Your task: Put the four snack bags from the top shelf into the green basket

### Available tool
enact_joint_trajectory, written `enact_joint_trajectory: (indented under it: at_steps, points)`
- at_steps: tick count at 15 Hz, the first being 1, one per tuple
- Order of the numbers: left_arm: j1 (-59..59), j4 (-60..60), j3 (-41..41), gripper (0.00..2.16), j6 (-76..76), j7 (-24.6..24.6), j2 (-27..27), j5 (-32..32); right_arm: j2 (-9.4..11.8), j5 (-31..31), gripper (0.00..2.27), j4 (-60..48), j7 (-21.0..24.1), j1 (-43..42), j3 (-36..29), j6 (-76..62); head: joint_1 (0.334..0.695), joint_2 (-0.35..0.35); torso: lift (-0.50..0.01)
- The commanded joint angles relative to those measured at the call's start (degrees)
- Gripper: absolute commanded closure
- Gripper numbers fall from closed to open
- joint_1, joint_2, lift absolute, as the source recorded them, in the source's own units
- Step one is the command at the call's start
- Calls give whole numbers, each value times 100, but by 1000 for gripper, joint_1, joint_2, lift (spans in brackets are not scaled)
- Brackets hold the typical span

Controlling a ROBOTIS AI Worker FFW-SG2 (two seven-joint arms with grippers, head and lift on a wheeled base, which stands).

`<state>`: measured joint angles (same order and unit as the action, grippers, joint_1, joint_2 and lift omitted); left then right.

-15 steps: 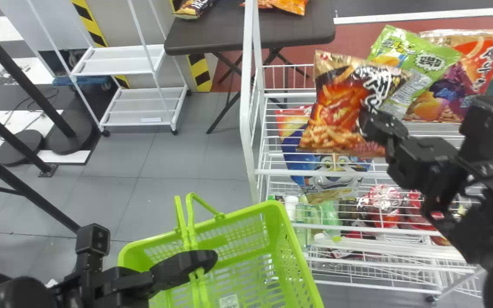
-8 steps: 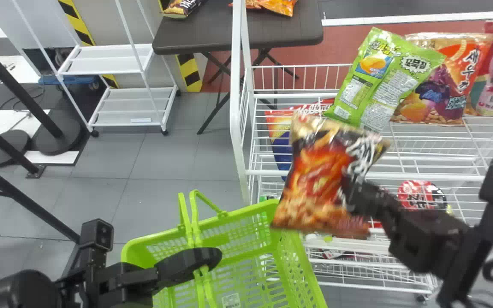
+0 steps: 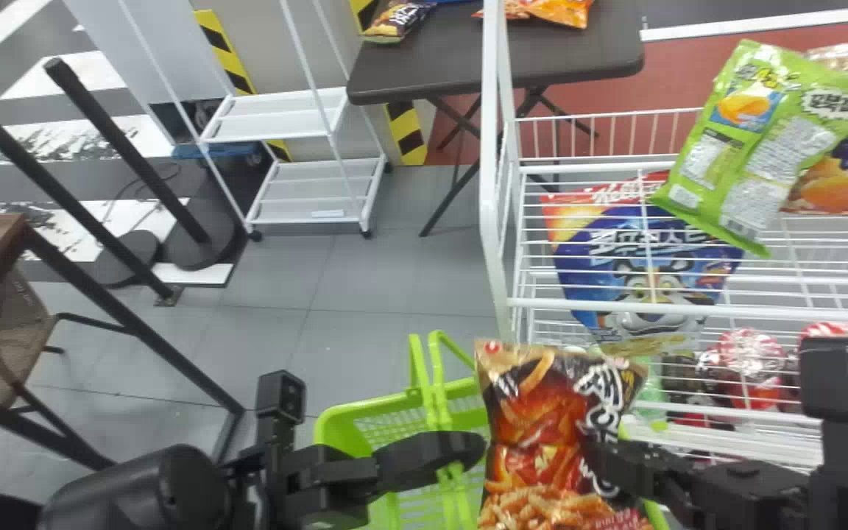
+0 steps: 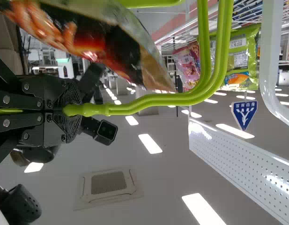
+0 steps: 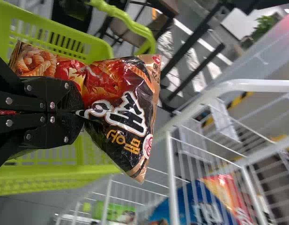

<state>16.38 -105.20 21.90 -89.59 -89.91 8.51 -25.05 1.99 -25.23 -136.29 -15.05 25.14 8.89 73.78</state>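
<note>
Over the green basket (image 3: 332,423), the left claw (image 4: 69,110) clamped the handles (image 4: 153,101), likely for steadiness; the right claw (image 5: 81,112) gripped a snack bag (image 3: 542,419), probably for dropping in. The right wrist view showed its pinched side, the head view a green bag (image 3: 770,132) on the top shelf (image 3: 689,308).

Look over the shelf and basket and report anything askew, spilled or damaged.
One mild oddity: on the top shelf, the green snack bag sits aslant, partly overlapping the red-and-purple snack bag beside it. I see no spill or torn packaging.
</note>
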Motion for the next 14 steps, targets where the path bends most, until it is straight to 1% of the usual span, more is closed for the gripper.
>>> enact_joint_trajectory:
  at_steps: [1,2,5,7,9,10,11,12,14]
  points:
    - [-4,-27,-81,2145,-2,-66,-8,-26,3,177,2250,551,72,-414,455,247,695,344,0]
    - [-12,-27,-125,2145,-19,-66,-8,-26,-6,221,2250,832,107,-616,675,229,695,350,0]
    - [5,-71,-239,2145,-37,-66,-25,-35,-59,308,2253,1922,397,-1345,1457,-52,695,350,0]
    - [14,-71,-257,2145,-37,-66,-34,-44,-199,308,2253,2775,591,-1881,2002,-351,695,350,0]
    - [14,-79,-301,2145,-37,-66,-34,-53,-204,326,2246,3539,766,-2356,2486,-755,695,350,0]
    - [32,-88,-310,2145,-37,-66,-34,-62,-204,335,1905,3847,819,-2523,2600,-738,695,350,0]
    - [40,-106,-310,2145,-37,-66,-34,-79,-204,335,1139,3935,819,-2567,2635,-738,695,350,0]
    - [67,-106,-301,2145,-37,-66,-25,-88,-204,344,-1,3917,828,-2567,2653,-650,695,350,0]
    - [76,-88,-266,2145,-37,-66,-8,-88,-204,326,-2,3504,819,-2382,2459,-70,695,350,0]
